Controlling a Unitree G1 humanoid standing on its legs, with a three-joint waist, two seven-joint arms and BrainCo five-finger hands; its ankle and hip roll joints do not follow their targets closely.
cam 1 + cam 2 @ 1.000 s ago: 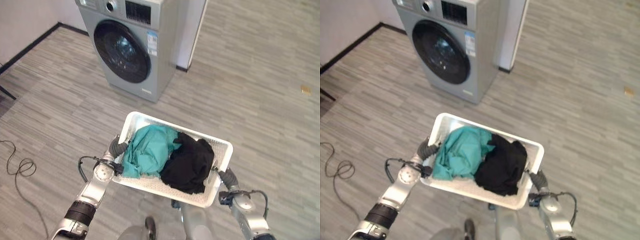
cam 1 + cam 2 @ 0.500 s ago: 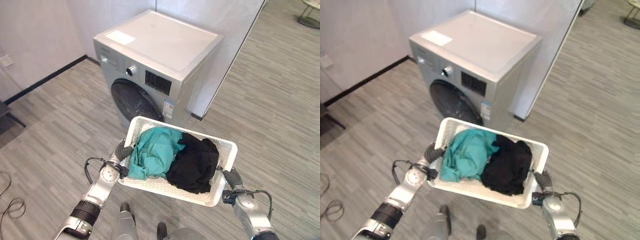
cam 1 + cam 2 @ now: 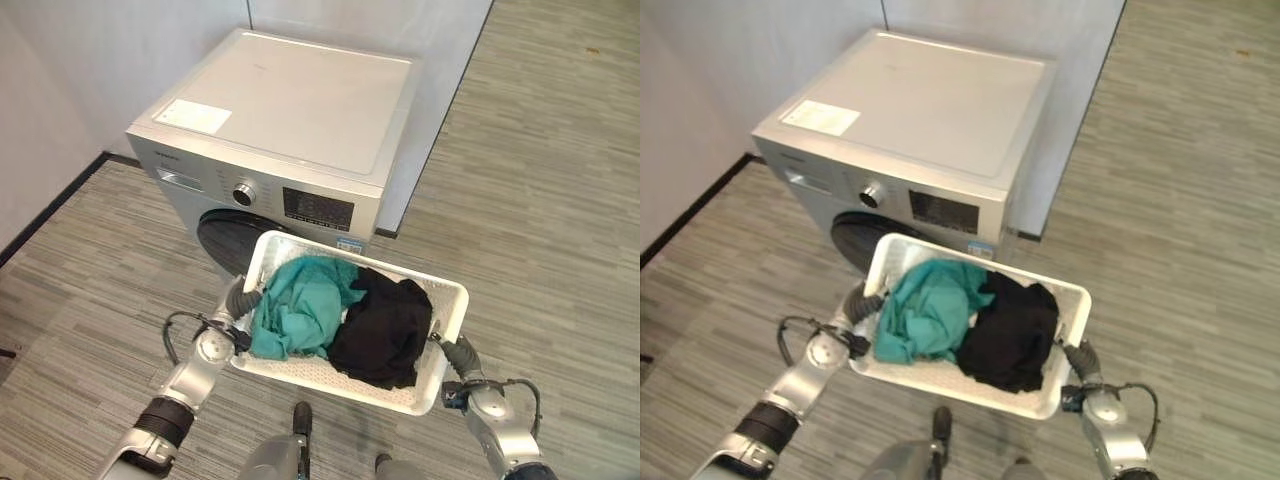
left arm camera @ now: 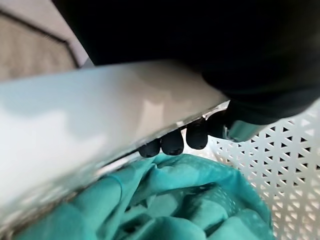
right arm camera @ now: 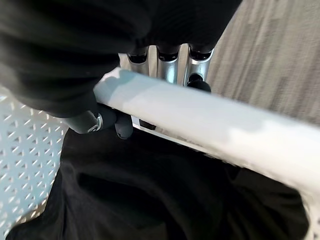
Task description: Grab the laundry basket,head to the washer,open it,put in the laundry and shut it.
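Observation:
I carry a white perforated laundry basket (image 3: 448, 300) between both hands, right in front of the silver front-loading washer (image 3: 300, 110). Inside lie a teal garment (image 3: 300, 305) on the left and a black garment (image 3: 385, 325) on the right. My left hand (image 3: 240, 298) is shut on the basket's left rim; its fingertips (image 4: 172, 144) hook under the rim (image 4: 100, 115). My right hand (image 3: 455, 352) is shut on the right rim (image 5: 210, 117), fingers (image 5: 170, 65) wrapped over it. The washer's dark round door (image 3: 225, 240) is closed and partly hidden behind the basket.
A pale wall panel (image 3: 440, 80) stands behind the washer. Grey wood-pattern floor (image 3: 560, 200) stretches open to the right. A dark skirting line (image 3: 50, 205) runs along the left wall.
The camera has come closer to the washer, which now fills the view just beyond the basket; its door is more hidden. Both hands keep their hold on the rims.

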